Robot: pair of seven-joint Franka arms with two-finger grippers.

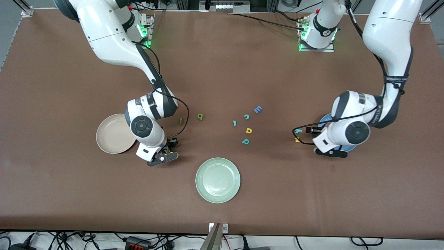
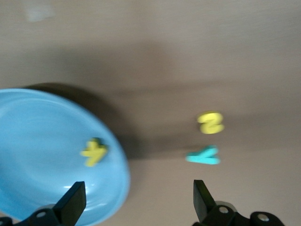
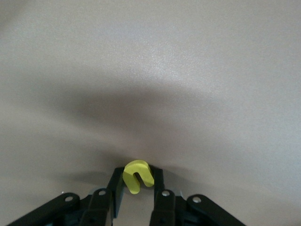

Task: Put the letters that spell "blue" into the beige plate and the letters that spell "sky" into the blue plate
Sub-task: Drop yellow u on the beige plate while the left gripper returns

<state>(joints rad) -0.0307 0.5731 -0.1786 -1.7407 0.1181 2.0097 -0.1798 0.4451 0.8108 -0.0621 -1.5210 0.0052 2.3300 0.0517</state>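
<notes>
the yellow u [image 3: 138, 176] is pinched between the fingers of the right pincer [image 3: 136, 186], which is low over the tabletop [image 1: 222, 69] just beside the beige plate [image 1: 114, 133]. for a good step, the letter is to be carried over the middle of this plate and lowered close to its bottom before release, so that the light foam does not bounce over the shallow rim. the dark green l [image 1: 180, 120] and the light green b [image 1: 200, 116] are seen on the tabletop near the beige plate, toward the left arm's end from it.

the left pincer [image 2: 136, 202] is spread wide and holds nothing; it is over the edge of the blue plate [image 2: 42, 146], well apart from the beige plate. the yellow k [image 2: 94, 153] lies in the blue plate, while the yellow s [image 2: 210, 122] and the teal y [image 2: 203, 155] lie on the tabletop just beside it.
</notes>
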